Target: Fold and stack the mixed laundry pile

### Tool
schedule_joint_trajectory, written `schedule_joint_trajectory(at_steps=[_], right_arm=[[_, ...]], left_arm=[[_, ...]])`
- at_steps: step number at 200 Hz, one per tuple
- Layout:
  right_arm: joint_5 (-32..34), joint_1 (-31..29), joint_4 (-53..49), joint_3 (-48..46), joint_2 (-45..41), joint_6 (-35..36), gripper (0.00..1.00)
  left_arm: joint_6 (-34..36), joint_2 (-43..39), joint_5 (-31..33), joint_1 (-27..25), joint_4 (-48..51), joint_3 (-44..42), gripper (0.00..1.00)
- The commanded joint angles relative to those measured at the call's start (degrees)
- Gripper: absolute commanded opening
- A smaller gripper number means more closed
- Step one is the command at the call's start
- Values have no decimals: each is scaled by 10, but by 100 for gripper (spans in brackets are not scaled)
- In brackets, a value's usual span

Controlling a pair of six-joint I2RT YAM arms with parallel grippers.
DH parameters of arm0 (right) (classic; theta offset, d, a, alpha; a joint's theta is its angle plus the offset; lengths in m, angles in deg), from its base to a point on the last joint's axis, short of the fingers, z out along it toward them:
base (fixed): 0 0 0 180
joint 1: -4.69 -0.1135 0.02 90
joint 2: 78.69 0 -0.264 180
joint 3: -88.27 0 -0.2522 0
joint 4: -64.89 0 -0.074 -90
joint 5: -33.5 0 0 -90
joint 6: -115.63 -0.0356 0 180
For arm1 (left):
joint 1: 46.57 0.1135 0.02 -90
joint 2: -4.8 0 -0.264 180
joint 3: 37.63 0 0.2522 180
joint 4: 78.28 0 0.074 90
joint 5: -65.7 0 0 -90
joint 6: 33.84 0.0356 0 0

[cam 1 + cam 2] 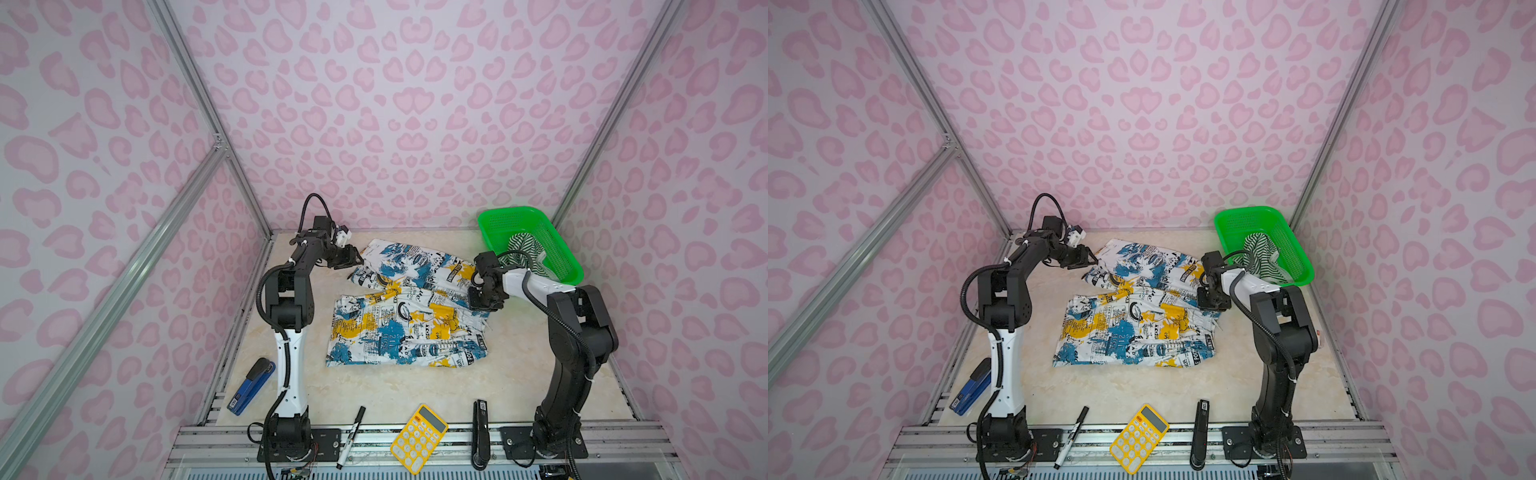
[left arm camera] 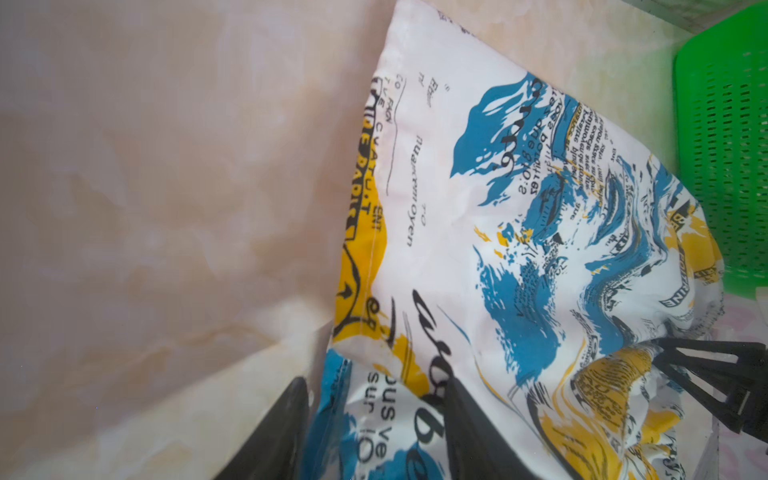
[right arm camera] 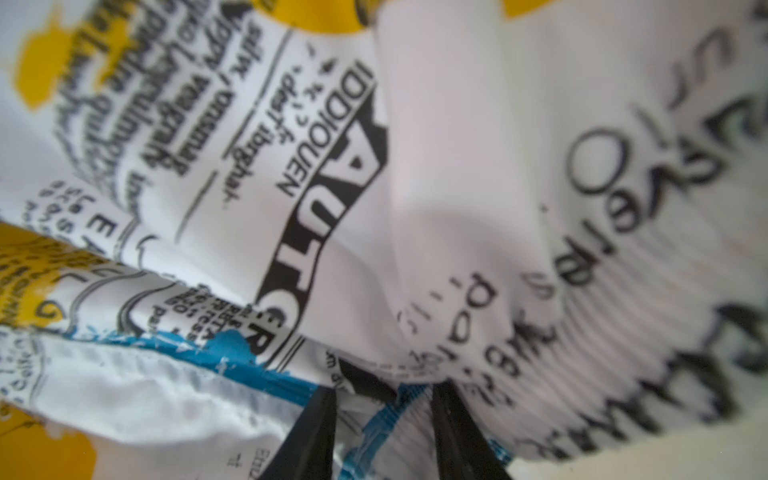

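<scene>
The white garment printed in blue, yellow and black [image 1: 407, 316] [image 1: 1133, 328] lies spread and partly folded mid-table. My left gripper [image 1: 360, 259] [image 1: 1094, 261] is at its far left corner. In the left wrist view it [image 2: 376, 382] is open, with that loose corner [image 2: 519, 208] between the fingers. My right gripper [image 1: 478, 305] [image 1: 1208, 305] is down on the garment's right edge. In the right wrist view its jaws [image 3: 384, 388] are part open, with printed cloth [image 3: 332, 166] between them. The green-and-white striped garment [image 1: 524, 249] [image 1: 1260, 251] lies in the basket.
The bright green basket [image 1: 569, 270] [image 1: 1304, 270] [image 2: 723, 124] stands at the back right corner. A blue stapler [image 1: 251, 386], a marker [image 1: 351, 436], a yellow calculator [image 1: 419, 438] and a black stapler [image 1: 481, 434] lie along the front edge. Pink walls enclose the table.
</scene>
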Motion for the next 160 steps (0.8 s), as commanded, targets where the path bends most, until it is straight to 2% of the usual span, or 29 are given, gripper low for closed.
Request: schedule_joint_trajectory(at_steps=[1,34,37,72,77,103,135,160], right_arm=[[2,-1,-16,1,3,1,39],[2,-2,-13,1,4,1,39],[2,-2,-13,1,4,2,39],[3,-2,-13,0,4,3,39],[4,-2,-13,1,3,4,39],[4,-2,-13,1,4,5,39],[7,-1,-15,-1,-1,7,39],[6,-2,-16,-1,0,6,39]], left_arm=[[8,16,-49,-1,13,17,53],[-11,9,-87,0,-15,17,37],[-12,6,-90,0,-17,17,33],[-31,-23,-102,4,-16,32,4],[-33,-29,-101,5,-13,32,3],[-31,-58,-93,16,1,25,3],[-12,-55,-9,20,38,31,3],[-7,-25,8,20,61,36,42]])
